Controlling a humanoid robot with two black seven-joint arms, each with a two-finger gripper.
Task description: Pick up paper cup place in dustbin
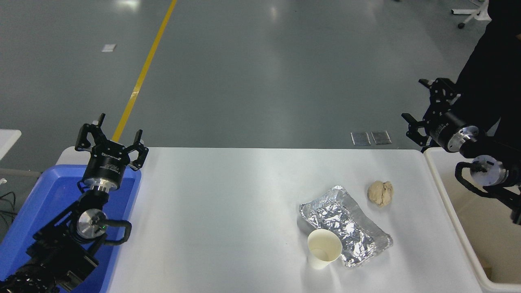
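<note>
The paper cup [324, 248] stands upright and empty on the white table [228, 211], touching the near-left end of a crumpled foil tray [346, 226]. The dustbin [449, 207] is the cream-white bin at the table's right edge, partly cut off by the picture. My right gripper [421, 103] is open and empty, raised high above the table's far right corner and the bin's far end, well away from the cup. My left gripper [113, 131] is open and empty, parked at the lower left over the blue tub.
A beige crumpled paper ball [380, 193] lies beyond the foil tray. A blue plastic tub [49, 203] sits at the table's left edge under the left arm. A person in dark clothes [492, 69] stands at the far right behind my right arm.
</note>
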